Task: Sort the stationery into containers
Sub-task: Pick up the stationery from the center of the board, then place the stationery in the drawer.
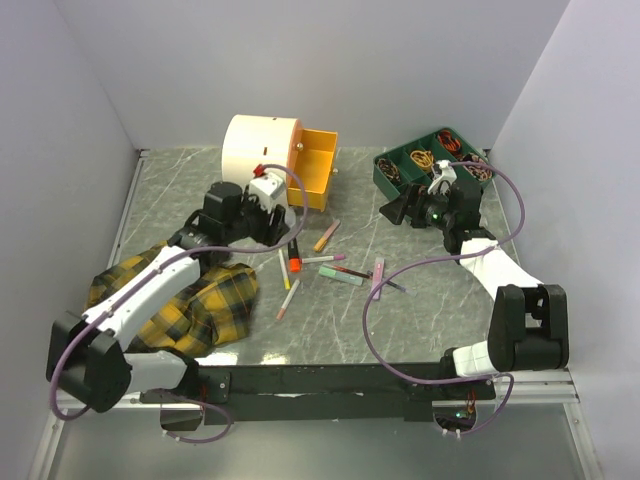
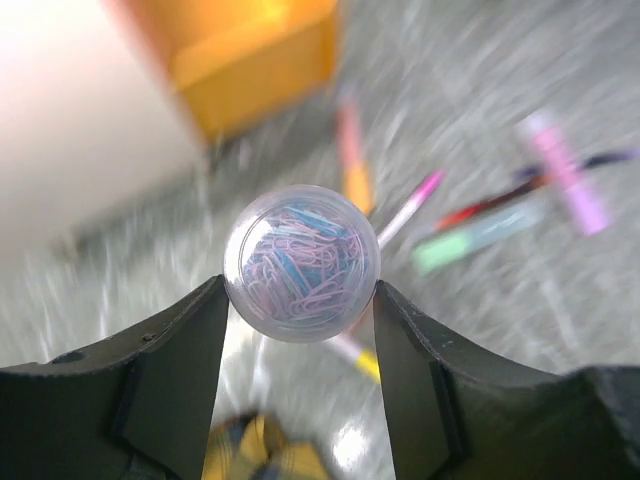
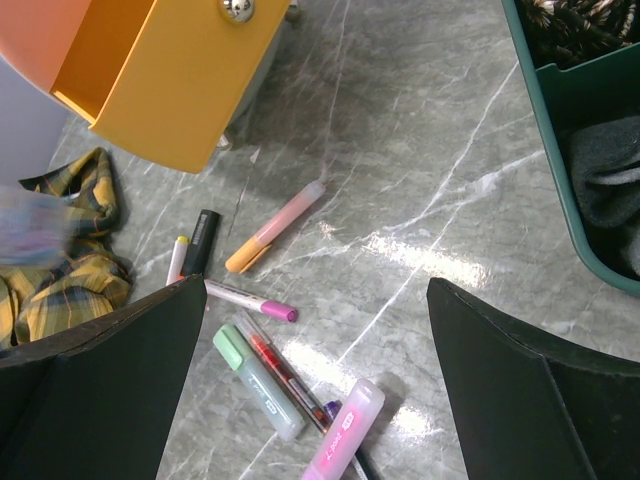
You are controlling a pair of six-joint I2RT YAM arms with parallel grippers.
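My left gripper [image 2: 300,305] is shut on a small clear round pot [image 2: 300,262] full of pastel paper clips, with both fingertips against its sides. In the top view it [image 1: 272,195] hovers beside the cream drum chest [image 1: 260,148], whose yellow-orange drawer [image 1: 318,168] stands pulled out. Pens and highlighters [image 1: 320,262] lie scattered on the marble in front. My right gripper [image 3: 315,300] is open above them with nothing between its fingers. Below it lie a green highlighter [image 3: 258,385], a pink highlighter [image 3: 345,435], a red pen [image 3: 285,375] and an orange-tipped marker [image 3: 275,228].
A yellow-black plaid cloth [image 1: 200,300] lies crumpled at the left under the left arm. A green compartment tray [image 1: 435,160] with bands and small items stands at the back right, just behind the right gripper [image 1: 400,210]. Grey walls close in the table.
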